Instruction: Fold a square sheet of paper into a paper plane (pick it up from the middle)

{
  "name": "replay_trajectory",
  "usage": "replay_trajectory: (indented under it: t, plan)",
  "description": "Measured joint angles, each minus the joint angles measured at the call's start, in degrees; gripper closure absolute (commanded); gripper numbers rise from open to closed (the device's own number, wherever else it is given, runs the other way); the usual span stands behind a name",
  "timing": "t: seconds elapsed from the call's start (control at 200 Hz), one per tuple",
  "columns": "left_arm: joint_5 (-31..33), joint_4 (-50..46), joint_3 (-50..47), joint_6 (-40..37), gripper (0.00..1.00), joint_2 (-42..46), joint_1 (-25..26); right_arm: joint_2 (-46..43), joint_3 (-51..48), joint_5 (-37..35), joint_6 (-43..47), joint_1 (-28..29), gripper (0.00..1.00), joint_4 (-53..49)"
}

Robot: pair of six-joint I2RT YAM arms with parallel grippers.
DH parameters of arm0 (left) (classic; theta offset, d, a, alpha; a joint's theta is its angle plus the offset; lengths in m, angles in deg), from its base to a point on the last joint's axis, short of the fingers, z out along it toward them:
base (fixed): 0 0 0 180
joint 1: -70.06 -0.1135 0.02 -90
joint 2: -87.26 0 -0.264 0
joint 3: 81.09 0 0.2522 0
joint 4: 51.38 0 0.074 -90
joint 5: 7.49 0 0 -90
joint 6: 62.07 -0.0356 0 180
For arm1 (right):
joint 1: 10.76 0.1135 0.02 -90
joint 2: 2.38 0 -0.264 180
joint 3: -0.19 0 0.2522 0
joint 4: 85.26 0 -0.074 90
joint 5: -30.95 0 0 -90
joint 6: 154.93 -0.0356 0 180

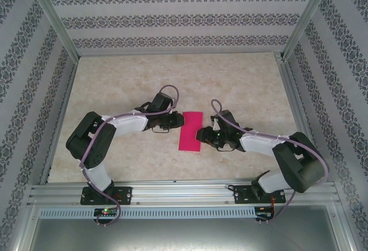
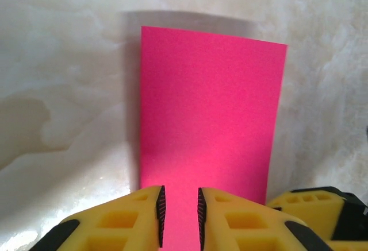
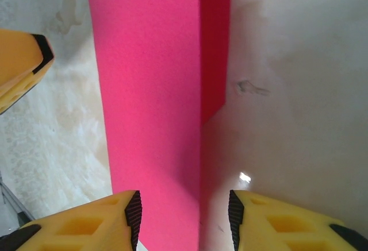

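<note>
paper [image 1: 190, 131] folded (a rectangle) | left gripper [image 2: 180, 208] narrowly parted | right gripper [image 3: 184, 211] apart

On the left wrist cam, the near edge of the pink sheet [image 2: 207, 119] is hidden under the left gripper [image 2: 179, 208], so we can't tell if the tips touch it. Ahead of the right gripper [image 3: 184, 213] the sheet runs off the top, and a yellow finger [image 3: 20, 61] off to its left is cropped.

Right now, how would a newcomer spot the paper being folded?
Look at the beige marbled table inside the patterned walls. Between the left gripper and the right gripper lies the magenta-pink paper, a narrow flat rectangle. Its vivid colour sets it apart from the black-and-white arms.
</note>
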State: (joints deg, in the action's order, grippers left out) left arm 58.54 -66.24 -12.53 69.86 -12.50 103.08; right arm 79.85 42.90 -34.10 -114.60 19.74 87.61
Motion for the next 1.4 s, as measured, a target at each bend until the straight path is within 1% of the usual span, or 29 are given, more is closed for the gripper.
replay_trajectory:
  t: [0.085, 0.24, 0.31, 0.38, 0.47, 0.585, 0.615, 0.655, 0.724, 0.789, 0.904, 1.014, 1.124, 1.399]
  plan:
    - [0.0, 0.5, -0.6, -0.9, 0.70, 1.6, 0.0, 1.9, 1.5, 1.0, 0.0, 0.0, 0.62, 1.0]
    - [0.0, 0.7, -2.2, -3.4, 0.63, 4.6, 0.3, 4.3, 3.9, 2.3, 0.0, -0.4, 0.62, 2.1]
    - [0.5, 0.7, -3.5, -5.8, 0.59, 6.4, 1.3, 4.9, 4.9, 2.9, 0.1, -0.8, 0.62, 2.0]
    - [2.2, 0.3, -4.6, -8.9, 0.56, 8.3, 3.4, 5.7, 5.8, 3.5, 0.2, -1.9, 0.63, 2.1]
    - [7.5, -1.1, -5.2, -14.1, 0.55, 10.7, 8.5, 7.0, 6.5, 4.6, 0.4, -3.4, 0.67, 2.2]
    - [17.8, -2.6, -5.9, -22.1, 0.51, 13.6, 18.8, 8.8, 7.1, 6.3, 0.5, -4.9, 0.72, 2.2]
    - [20.0, -2.7, -6.2, -23.8, 0.50, 14.0, 21.1, 9.0, 7.2, 6.6, 0.5, -5.0, 0.72, 2.1]
    - [22.8, -3.0, -6.5, -26.2, 0.48, 14.3, 24.2, 9.3, 7.5, 7.4, 0.5, -5.3, 0.75, 2.0]
    - [27.1, -3.8, -7.0, -29.7, 0.46, 14.2, 27.6, 9.6, 8.1, 8.2, 0.5, -5.3, 0.77, 2.0]
    - [30.9, -4.9, -7.0, -32.6, 0.45, 13.7, 29.9, 9.9, 8.7, 9.0, 0.5, -5.3, 0.82, 2.1]
    - [37.0, -5.9, -6.9, -36.6, 0.42, 11.2, 33.7, 10.2, 9.1, 9.9, 0.2, -5.3, 0.83, 2.3]
    - [41.1, -6.4, -6.9, -39.3, 0.41, 8.7, 35.5, 10.2, 9.1, 10.3, 0.0, -5.3, 0.83, 2.2]
    - [44.0, -6.8, -6.6, -41.6, 0.37, 7.1, 35.7, 10.2, 9.1, 10.4, -0.1, -5.3, 0.83, 2.2]
    - [47.2, -6.8, -4.5, -45.0, 0.37, 2.3, 35.8, 10.2, 9.2, 10.5, -0.2, -5.3, 0.82, 1.9]
